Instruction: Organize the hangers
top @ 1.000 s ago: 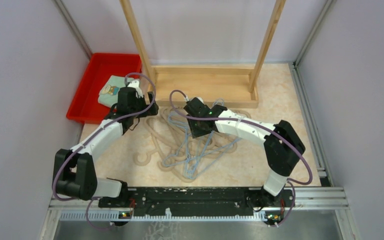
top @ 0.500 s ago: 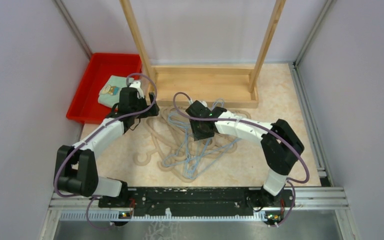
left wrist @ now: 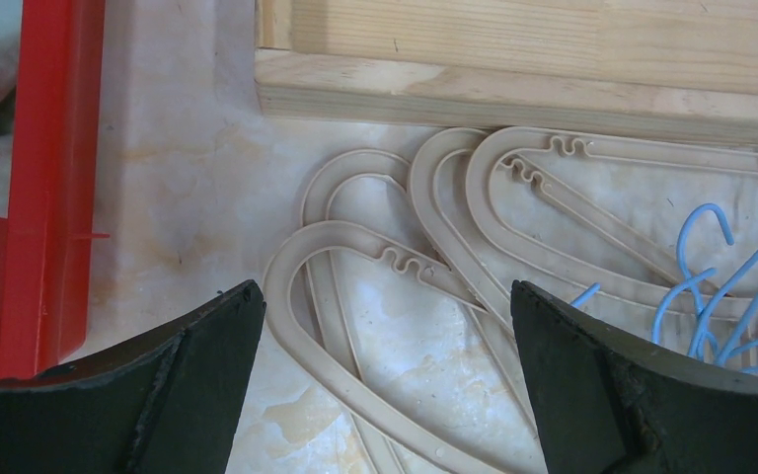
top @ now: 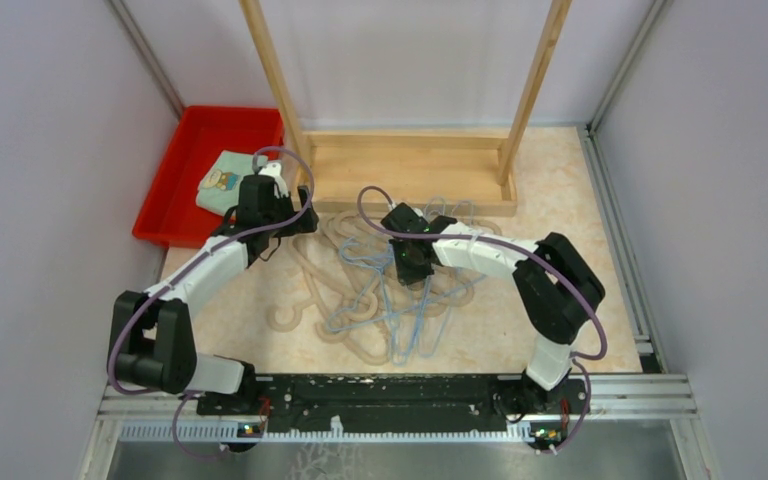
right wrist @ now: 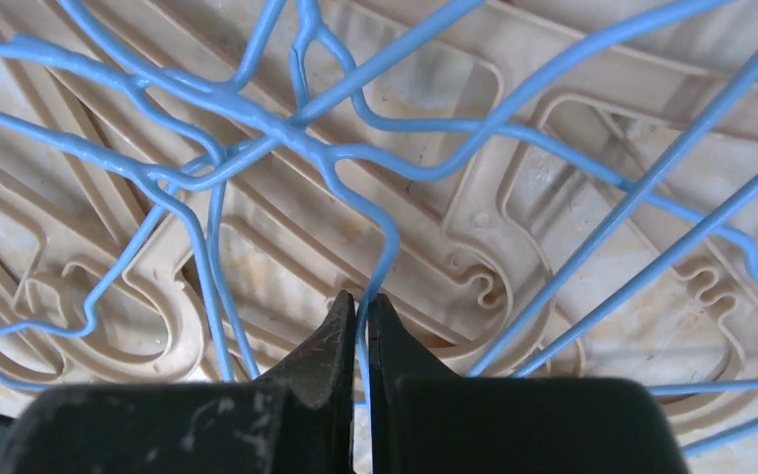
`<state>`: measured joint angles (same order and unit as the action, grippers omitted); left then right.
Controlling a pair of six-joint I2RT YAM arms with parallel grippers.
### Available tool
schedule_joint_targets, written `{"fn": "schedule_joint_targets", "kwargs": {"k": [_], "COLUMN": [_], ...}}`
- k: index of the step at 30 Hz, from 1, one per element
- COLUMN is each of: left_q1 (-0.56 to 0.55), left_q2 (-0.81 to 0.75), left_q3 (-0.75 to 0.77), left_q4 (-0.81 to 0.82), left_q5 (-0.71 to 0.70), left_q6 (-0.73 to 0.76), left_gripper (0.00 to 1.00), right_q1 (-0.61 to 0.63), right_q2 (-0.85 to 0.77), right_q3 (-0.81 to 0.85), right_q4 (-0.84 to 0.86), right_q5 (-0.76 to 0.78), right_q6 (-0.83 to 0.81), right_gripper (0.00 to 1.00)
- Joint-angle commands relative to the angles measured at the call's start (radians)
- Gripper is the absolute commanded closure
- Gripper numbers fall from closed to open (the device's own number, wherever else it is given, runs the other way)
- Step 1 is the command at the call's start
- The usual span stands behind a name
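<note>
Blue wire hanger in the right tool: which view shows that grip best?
The right wrist view: the right tool is shut on the blue wire hanger, close up. In the top external view the right arm hides the grip; the left wrist view shows only blue wires at its edge.

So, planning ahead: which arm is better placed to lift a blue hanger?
Right: the right gripper is shut on a blue wire hanger; the left gripper hangs open over beige hangers.

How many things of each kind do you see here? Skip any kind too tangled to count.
Robot arms: 2
Red tray: 1
Wooden rack: 1
Folded cloth: 1
Hangers: tangled, no sure count
Total: 5, hangers aside
</note>
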<state>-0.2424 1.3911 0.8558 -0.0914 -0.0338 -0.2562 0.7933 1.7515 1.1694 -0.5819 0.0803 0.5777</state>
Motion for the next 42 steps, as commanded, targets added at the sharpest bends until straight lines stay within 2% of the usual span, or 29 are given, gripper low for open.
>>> {"fn": "schedule_joint_targets", "kwargs": {"k": [1,10,17,20,24,27,31,33,35,39,42], "left_q1": [-0.003,-0.003,-0.003,-0.003,-0.003,-0.002,-0.003,-0.003,-0.002,-0.001,-0.001], "left_q2": [-0.033,-0.056,-0.055,-0.052,-0.059,-0.070,-0.078,-0.088,-0.099,-0.110,-0.110], "left_q3": [0.009,-0.014,0.007,0.019,0.036,0.040,0.052,0.050,0.042,0.026,0.019], "left_q4": [0.000,0.020,0.028,0.025,0.019,0.027,0.022,0.017,0.017,0.015,0.014], "left_q5": [-0.013,-0.021,-0.030,-0.027,-0.030,-0.043,-0.062,-0.077,-0.089,-0.104,-0.108], "left_q6": [0.011,-0.004,-0.004,-0.002,0.007,0.018,0.037,0.045,0.051,0.062,0.067], "left_gripper": [0.00,0.00,0.00,0.00,0.00,0.00,0.00,0.00,0.00,0.00,0.00], "right_q1": [-0.008,-0.008,-0.027,-0.109,-0.241,-0.294,-0.340,-0.370,-0.399,-0.453,-0.470], "right_q2": [-0.041,-0.186,-0.255,-0.235,-0.161,-0.017,0.206,0.259,0.259,0.191,0.177], "right_q3": [0.028,0.133,0.302,0.444,0.655,0.884,1.268,1.348,1.317,1.125,1.096], "right_q4": [-0.001,-0.208,-0.248,-0.211,-0.086,-0.035,-0.029,0.021,0.120,0.390,0.479], "right_q5": [-0.022,0.038,0.016,-0.075,-0.301,-0.399,-0.497,-0.546,-0.586,-0.620,-0.623], "right_q6": [-0.016,-0.077,-0.125,-0.136,-0.083,-0.068,-0.012,0.038,0.108,0.244,0.269], "right_gripper": [1.00,1.00,1.00,1.00,1.00,1.00,1.00,1.00,1.00,1.00,1.00]}}
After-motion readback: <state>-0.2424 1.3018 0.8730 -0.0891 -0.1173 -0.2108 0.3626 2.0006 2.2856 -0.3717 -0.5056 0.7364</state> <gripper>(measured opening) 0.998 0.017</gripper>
